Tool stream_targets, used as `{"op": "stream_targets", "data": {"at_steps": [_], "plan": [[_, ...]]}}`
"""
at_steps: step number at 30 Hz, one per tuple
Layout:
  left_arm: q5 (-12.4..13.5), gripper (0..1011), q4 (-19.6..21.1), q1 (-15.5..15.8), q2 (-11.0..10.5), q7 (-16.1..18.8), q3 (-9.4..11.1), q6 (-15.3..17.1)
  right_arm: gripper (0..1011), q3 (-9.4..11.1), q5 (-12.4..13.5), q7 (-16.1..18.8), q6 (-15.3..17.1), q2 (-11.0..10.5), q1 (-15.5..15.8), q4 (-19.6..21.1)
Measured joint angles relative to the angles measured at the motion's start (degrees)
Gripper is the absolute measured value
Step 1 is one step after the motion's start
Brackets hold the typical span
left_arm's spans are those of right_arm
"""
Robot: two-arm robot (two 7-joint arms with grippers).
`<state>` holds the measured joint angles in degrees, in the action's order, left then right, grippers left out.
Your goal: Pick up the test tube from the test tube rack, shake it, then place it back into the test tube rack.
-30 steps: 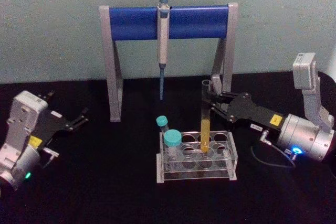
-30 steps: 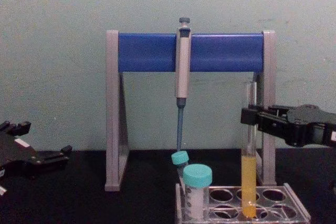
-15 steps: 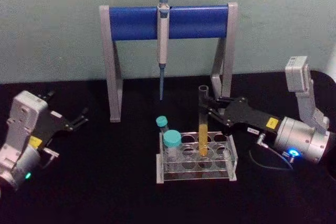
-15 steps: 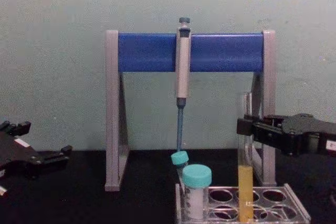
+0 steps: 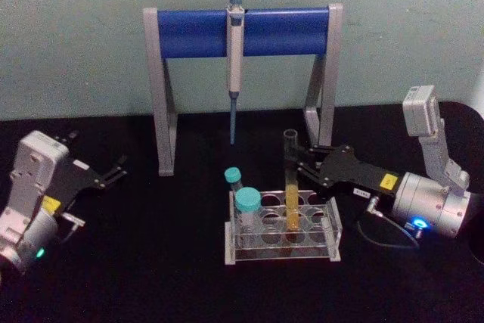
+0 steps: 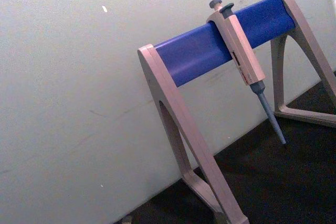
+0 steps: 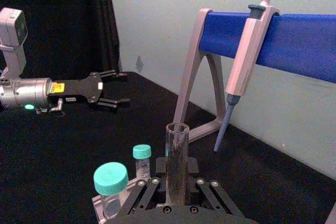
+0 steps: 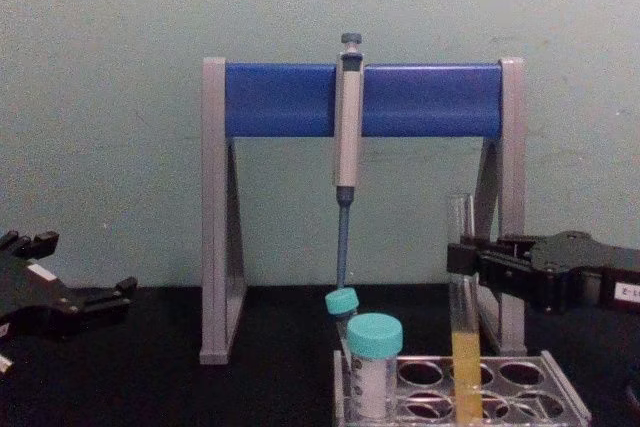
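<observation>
The right gripper (image 5: 296,158) is clamped on the long clear glass test tube (image 5: 291,187), gripping its upper part from 3 o'clock. The tube stands upright in the low clear plastic test tube rack (image 5: 283,251). The left gripper (image 5: 113,172) rests parked with fingers apart.

R gripper (image 5: 296,163) clamped, L gripper (image 5: 113,170) parked, open

I can read no text anywhere. My right gripper (image 5: 296,158) carries a yellow sticker, its print illegible.

Black table (image 5: 151,277) (rack (image 5: 283,243), pipette stand (image 5: 242,32))
</observation>
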<state>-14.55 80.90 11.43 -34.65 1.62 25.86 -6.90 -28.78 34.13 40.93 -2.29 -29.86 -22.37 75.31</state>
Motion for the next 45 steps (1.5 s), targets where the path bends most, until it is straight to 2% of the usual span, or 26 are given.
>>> {"op": "stream_targets", "data": {"at_steps": [17, 38, 42, 45], "plan": [[0.00, 1001, 0.00, 0.00, 0.00, 0.00, 0.00, 0.00, 228, -0.32, -1.31, -0.38, -0.11, 0.08, -0.24, -0.50], [0.00, 1001, 0.00, 0.00, 0.00, 0.00, 0.00, 0.00, 229, -0.28, -1.11, -0.41, -0.10, 0.10, -0.17, -0.51], [0.00, 1001, 0.00, 0.00, 0.00, 0.00, 0.00, 0.00, 315, -0.26, -1.08, -0.41, -0.09, 0.10, -0.17, -0.51], [0.00, 1001, 0.00, 0.00, 0.00, 0.00, 0.00, 0.00, 418, -0.26, -1.07, -0.41, -0.07, 0.10, -0.17, -0.50]]}}
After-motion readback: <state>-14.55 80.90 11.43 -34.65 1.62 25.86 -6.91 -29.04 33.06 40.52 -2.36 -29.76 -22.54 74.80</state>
